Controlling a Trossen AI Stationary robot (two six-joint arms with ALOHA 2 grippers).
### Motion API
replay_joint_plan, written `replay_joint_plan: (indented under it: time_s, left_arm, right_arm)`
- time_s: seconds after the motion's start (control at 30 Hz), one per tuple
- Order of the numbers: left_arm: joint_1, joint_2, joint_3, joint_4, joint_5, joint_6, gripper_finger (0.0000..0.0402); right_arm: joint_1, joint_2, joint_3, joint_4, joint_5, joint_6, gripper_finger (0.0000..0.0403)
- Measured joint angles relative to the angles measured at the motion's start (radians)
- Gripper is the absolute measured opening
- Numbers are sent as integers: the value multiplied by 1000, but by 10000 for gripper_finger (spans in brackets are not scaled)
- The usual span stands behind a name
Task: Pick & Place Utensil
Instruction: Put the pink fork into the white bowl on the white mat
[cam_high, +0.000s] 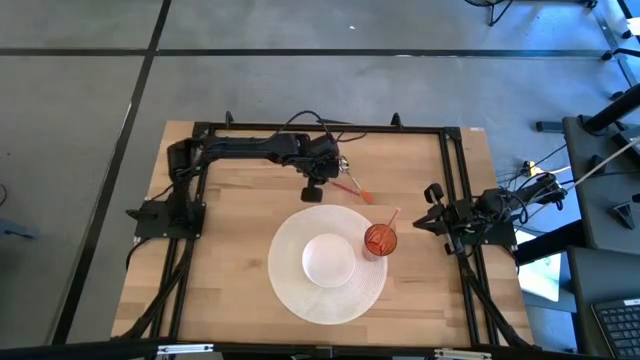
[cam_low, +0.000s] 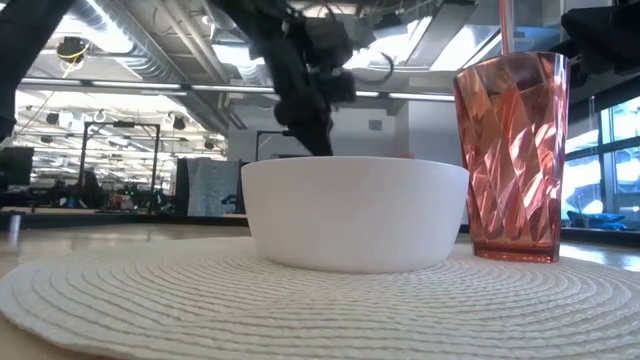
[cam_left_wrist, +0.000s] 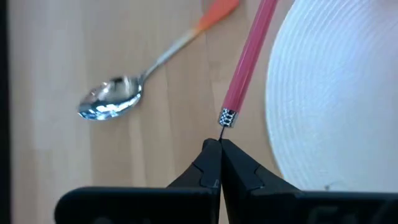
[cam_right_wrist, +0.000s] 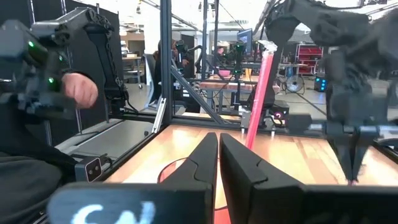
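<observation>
A pink-handled utensil (cam_left_wrist: 249, 56) is beside the white round placemat (cam_left_wrist: 336, 93), its thin metal end at my left gripper (cam_left_wrist: 219, 147), which is shut on it. A spoon (cam_left_wrist: 112, 102) with an orange handle lies flat on the table next to it. In the high view my left gripper (cam_high: 313, 190) is beyond the placemat's (cam_high: 290, 290) far edge. On the placemat stand a white bowl (cam_high: 328, 258) and a red faceted cup (cam_high: 380, 240) with a pink stick (cam_high: 392, 217) in it. My right gripper (cam_right_wrist: 218, 146) waits shut at the table's right edge. My left gripper pinches the thin dark metal end (cam_left_wrist: 222, 129) of the pink-handled utensil, just past its silver ferrule, between the tips of its two fingers. The fingers come from above, pointing down. The handle runs away from the fingers over the wood; whether it is lifted I cannot tell.
The table frame's black rails (cam_high: 452, 170) run along the far and side edges. Bare wood lies left of the placemat (cam_high: 225, 250). In the right wrist view a person's hand (cam_right_wrist: 78, 90) shows beyond the table.
</observation>
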Motion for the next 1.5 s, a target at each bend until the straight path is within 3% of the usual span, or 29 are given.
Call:
replay_joint_plan:
  time_s: [0.23,0.43,0.63,0.8,0.97,1.27,1.5]
  left_arm:
    - [-86,-122,-47,12,-9,-90,0]
    - [-213,-242,-149,64,-119,-199,0]
    - [-380,-321,-315,378,-181,-296,1]
    - [-490,-279,-357,523,-213,-441,1]
    - [-533,-210,-360,645,-140,-591,1]
    - [-500,-94,-359,681,-100,-742,2]
    - [-491,-56,-359,673,-39,-750,2]
  right_arm:
    - [0,0,0,0,0,0,20]
    - [0,0,0,0,0,0,20]
    - [0,0,0,5,0,-2,20]
    - [0,0,0,8,0,-3,20]
    - [0,0,0,17,0,-2,20]
    - [0,0,0,23,0,-2,20]
    - [0,0,0,23,0,-3,20]
